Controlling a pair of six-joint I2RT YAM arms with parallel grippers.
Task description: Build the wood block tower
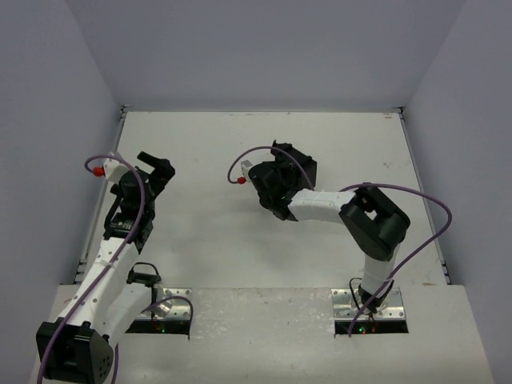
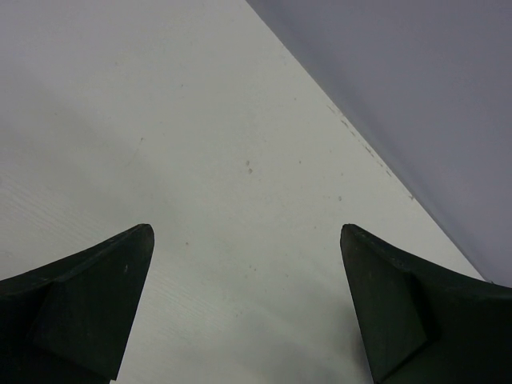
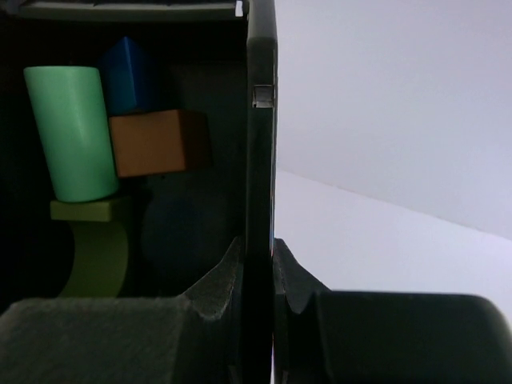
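Blocks point(image 3: 152, 144) lie inside the black tray point(image 3: 260, 160), just left of the right gripper point(image 3: 258, 260) pinched tight on its wall; left gripper point(image 2: 248, 296) spread wide, empty, well apart.

The mint-green cylinder point(image 3: 74, 132) stands nearly upright, leaning slightly, with its lower end on the olive block point(image 3: 96, 240). The olive block has a flat top and a curved body. The brown-orange block point(image 3: 156, 142) touches the cylinder's side, a little tilted. The blue block point(image 3: 128, 76) sits just above it, partly behind the cylinder. All four crowd together inside the black tray point(image 3: 260, 160).
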